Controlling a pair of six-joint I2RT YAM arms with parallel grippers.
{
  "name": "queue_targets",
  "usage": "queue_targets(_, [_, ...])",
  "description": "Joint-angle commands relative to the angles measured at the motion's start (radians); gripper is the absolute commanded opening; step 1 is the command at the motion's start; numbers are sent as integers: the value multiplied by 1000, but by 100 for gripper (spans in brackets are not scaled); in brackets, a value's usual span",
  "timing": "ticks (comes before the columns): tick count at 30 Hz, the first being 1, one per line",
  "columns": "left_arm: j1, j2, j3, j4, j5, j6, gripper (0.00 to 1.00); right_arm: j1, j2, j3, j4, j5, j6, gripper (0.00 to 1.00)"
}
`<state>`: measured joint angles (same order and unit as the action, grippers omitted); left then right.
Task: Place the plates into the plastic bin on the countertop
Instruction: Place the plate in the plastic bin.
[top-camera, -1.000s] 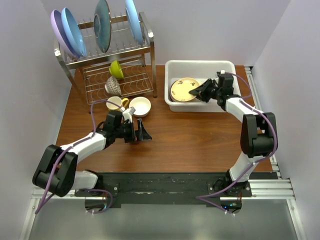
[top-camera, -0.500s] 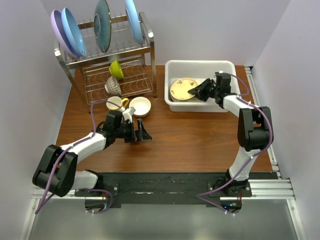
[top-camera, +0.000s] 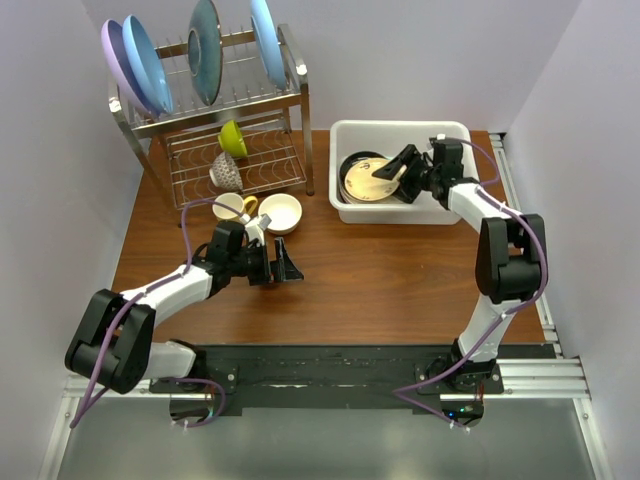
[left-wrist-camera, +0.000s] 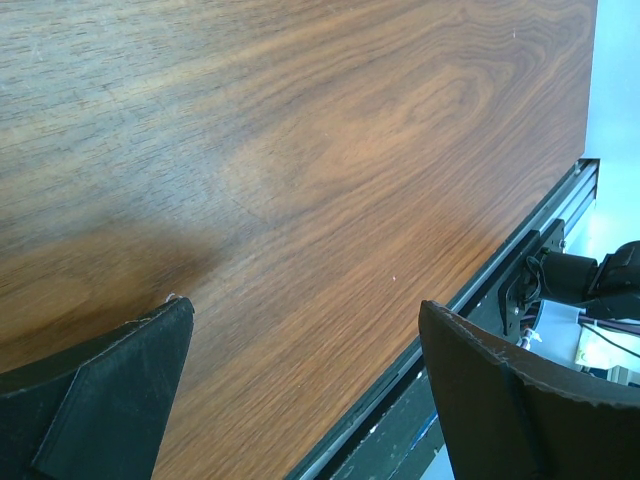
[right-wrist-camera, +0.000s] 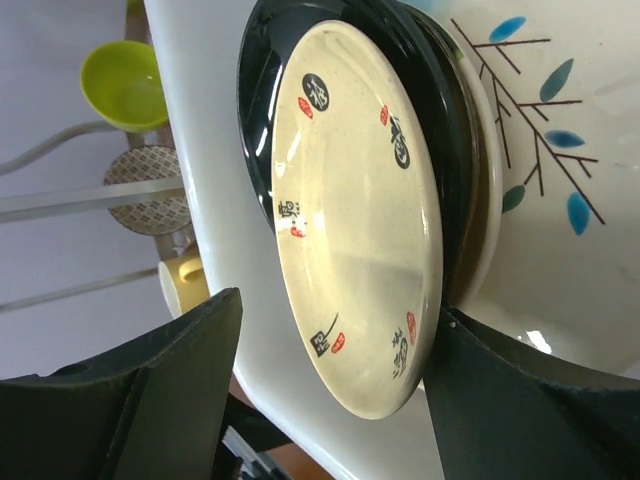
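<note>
We read the right gripper (top-camera: 393, 168) as reaching low into the plastic bin (top-camera: 400, 130) to set the small cream plate (right-wrist-camera: 355, 200) flat on the glossy black plate (right-wrist-camera: 258, 90), itself on a leaf-patterned plate (right-wrist-camera: 560, 150). Its jaws stand wide either side of the cream plate's near edge, which looks released. The left gripper (left-wrist-camera: 305, 310) idles over bare countertop (left-wrist-camera: 300, 120), fingers spread, holding nothing.
</note>
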<state>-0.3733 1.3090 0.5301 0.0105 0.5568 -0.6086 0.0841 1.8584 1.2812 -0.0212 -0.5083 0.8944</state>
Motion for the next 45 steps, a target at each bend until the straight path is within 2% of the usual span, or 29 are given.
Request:
queue_targets(1, [-3,3,19,23,11,15,100,0,-54,130,-213,39,-162,72])
queue_targets(5, [-3,3,15,28,14,13,100,3,-25,233,-391,76,-256,72])
queue_targets(14, [-3,4,21,25,17,12,100,32,113,429,-609,94,-361,72])
queue_targets(25, [-3,19,27,20,22,18,100,46,94,339,-560,137,-362,72])
queue_targets(36, [-3,19,27,14,23,24,100,83,196,538,-648,142,-368,72])
queue_targets(45, [-3,21,25,13,23,27,100,89,197,553,-637,194,-362,72])
